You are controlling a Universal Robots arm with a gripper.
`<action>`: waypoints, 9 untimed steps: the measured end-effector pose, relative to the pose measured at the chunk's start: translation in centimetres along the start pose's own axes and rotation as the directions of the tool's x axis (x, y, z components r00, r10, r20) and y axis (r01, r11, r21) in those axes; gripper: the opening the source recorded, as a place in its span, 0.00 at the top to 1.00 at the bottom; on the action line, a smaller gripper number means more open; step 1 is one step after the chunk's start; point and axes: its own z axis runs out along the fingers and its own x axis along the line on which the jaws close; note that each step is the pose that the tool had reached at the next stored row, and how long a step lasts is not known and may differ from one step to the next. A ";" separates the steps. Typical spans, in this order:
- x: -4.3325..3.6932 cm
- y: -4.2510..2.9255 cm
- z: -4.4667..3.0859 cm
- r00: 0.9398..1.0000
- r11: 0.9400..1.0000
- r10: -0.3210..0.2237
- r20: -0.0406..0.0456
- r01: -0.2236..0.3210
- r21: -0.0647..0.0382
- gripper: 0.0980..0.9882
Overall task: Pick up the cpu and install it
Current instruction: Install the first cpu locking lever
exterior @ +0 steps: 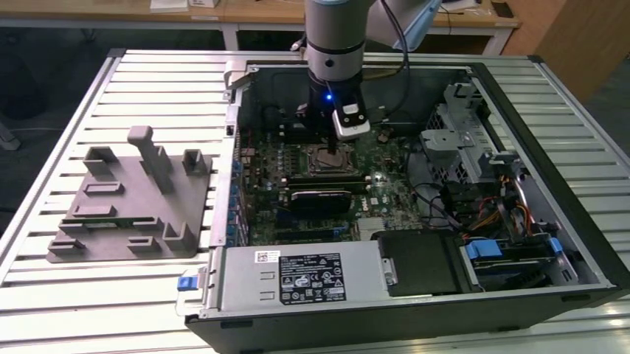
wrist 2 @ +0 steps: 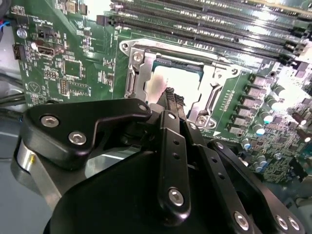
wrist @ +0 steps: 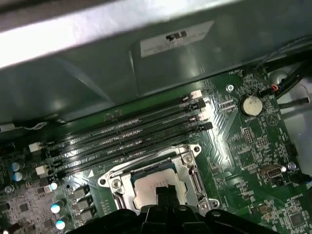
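A shiny silver-grey square cpu point(wrist 2: 171, 81) sits in a silver metal socket frame point(wrist 2: 134, 73) on a green circuit board point(wrist: 253, 161) crossed by black memory slots point(wrist: 131, 134). The matte black gripper point(wrist 2: 174, 97) carries silver screws; a grey plastic fixture tray point(exterior: 133, 203) rests on pale ribbed metal table point(exterior: 59, 147).

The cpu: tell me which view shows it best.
The second wrist view: the cpu lies in the socket frame, its top bright beyond the gripper. The first wrist view shows part of it; in the exterior view a gripper finger partly hides it.
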 end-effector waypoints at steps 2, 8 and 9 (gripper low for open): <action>0.00 0.00 0.00 1.000 1.000 0.000 0.000 0.000 0.000 0.99; -0.04 0.03 -0.61 1.000 1.000 0.000 0.000 0.000 0.000 0.99; -0.06 0.04 -0.81 1.000 1.000 0.000 0.000 0.000 0.000 0.99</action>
